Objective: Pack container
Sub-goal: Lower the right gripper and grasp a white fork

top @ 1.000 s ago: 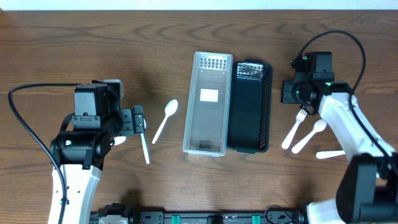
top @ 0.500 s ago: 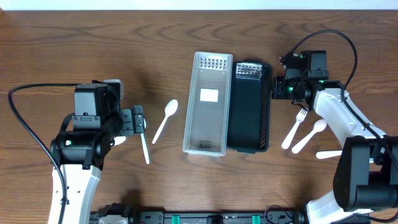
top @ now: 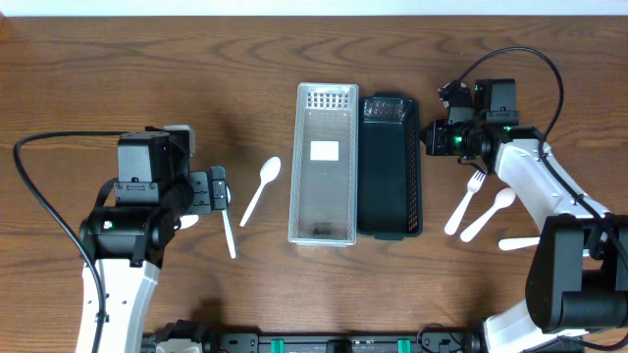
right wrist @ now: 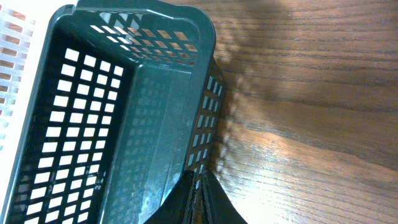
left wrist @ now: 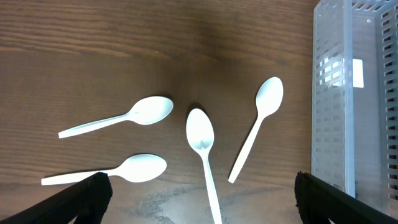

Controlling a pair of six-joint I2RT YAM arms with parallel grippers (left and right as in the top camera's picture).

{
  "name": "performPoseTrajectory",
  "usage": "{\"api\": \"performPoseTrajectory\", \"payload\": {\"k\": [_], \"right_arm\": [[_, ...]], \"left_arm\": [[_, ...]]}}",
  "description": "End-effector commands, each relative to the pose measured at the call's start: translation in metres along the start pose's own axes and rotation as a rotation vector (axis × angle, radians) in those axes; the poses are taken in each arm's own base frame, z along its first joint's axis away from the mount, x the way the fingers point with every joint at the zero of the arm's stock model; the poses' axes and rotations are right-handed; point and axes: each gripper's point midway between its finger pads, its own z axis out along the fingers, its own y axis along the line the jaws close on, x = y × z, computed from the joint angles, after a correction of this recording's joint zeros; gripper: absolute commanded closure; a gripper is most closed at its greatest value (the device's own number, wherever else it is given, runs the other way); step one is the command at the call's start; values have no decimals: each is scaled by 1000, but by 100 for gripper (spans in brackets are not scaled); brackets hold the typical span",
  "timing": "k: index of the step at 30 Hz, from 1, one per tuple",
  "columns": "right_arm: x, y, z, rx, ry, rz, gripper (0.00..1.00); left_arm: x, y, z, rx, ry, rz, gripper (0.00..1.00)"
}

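Overhead, my right gripper [top: 430, 137], jaws together, had come in against the dark basket [top: 391, 196]. The basket had slid left and squared up beside the clear container [top: 324, 211]. Both were empty, so I judged packing not yet begun. The container's white label [top: 325, 151] showed no writing I could read.

Left wrist: my left gripper [left wrist: 202, 186] hung wide apart over four white spoons [left wrist: 200, 134], holding nothing.

Right wrist: the closed tips touched the basket's outer wall, gripping nothing.
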Motion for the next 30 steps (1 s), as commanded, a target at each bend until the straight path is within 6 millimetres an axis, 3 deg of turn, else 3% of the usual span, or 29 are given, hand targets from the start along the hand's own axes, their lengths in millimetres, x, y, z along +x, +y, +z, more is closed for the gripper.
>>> {"api": "performPoseTrajectory", "payload": {"k": [1,2,5,10,14,17,21,23,30], "right_arm": [[-8,4,-2,-26,-16,-21,92],[-8,4,-2,-25,-17,-21,92],[-8,-1,-2,-3,-18,-17,75],[0,-42,-10,212,-3,129,42],[4,-67,-35,339,-4,251,29],[12,-76,-55,391,23,303,22],[38,-85,-75,491,96,393,21],[53,-86,-77,521,144,436,20],[75,-95,-72,574,179,512,23]], "left_arm": [[-5,-1,-4,4,-13,-13,4],[-5,-1,-4,4,-13,-13,4],[-7,-1,-4,4,-18,-13,3],[-7,-1,-4,4,-20,-13,3],[-7,-1,-4,4,-20,-13,3],[-7,-1,-4,4,-20,-13,3],[-7,-1,-4,4,-20,-13,3],[-7,-1,-4,4,-20,-13,2],[-7,-1,-4,4,-19,-13,3]]}}
